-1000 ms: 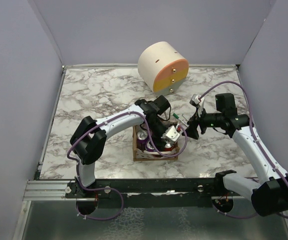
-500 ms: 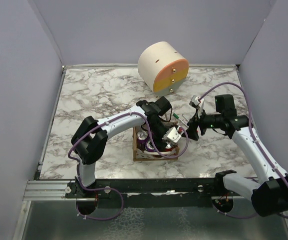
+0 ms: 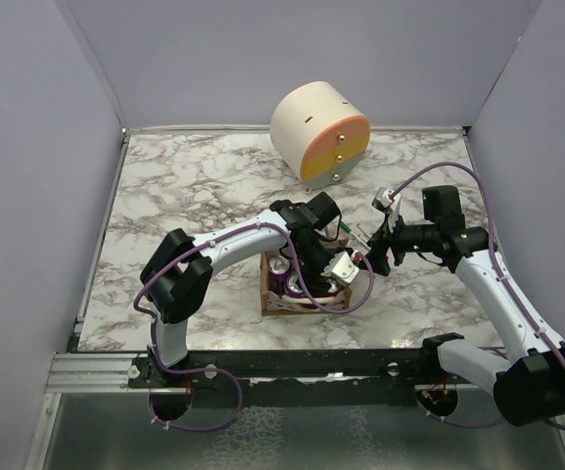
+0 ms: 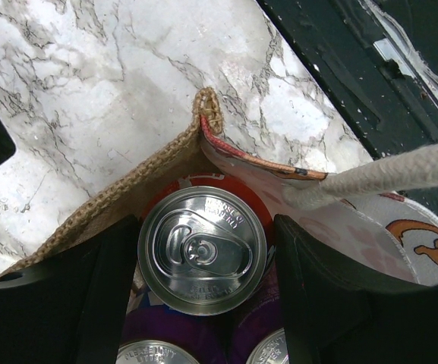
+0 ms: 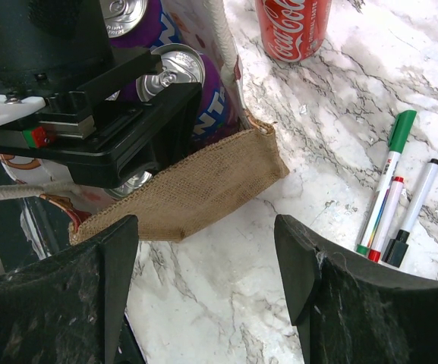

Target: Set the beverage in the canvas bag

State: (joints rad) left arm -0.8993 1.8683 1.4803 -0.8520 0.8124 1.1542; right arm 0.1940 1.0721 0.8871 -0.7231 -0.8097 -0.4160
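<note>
From the top camera, the canvas bag (image 3: 287, 304) stands open on the marble table (image 3: 184, 196). The round drawer box (image 3: 321, 132) is well apart from it on its far side. The left gripper (image 3: 306, 279) reaches down into the bag's mouth. The right gripper (image 3: 372, 257) hangs just beside the bag's right edge, outside it. In the left wrist view, the beverage can (image 4: 202, 250), silver lid up over a red body, sits squarely between the two black fingers (image 4: 67, 303). It is inside the bag, close to one sewn corner, and the jaws are clenched on its sides, one on each flank. Its lid shows larger and nearer the camera than the lids of the purple cans (image 4: 154, 353) lower in the bag. The white handle (image 4: 386, 178) crosses the bag's rim on the right of the picture. In the right wrist view, the right gripper's jaws are spread wide with nothing between them, above the bag's burlap corner and the bare marble beside it. A Coca-Cola can (image 5: 293, 26) stands outside the bag, near that same side, and three markers (image 5: 393, 197) lie farther out from the bag on the marble.
</note>
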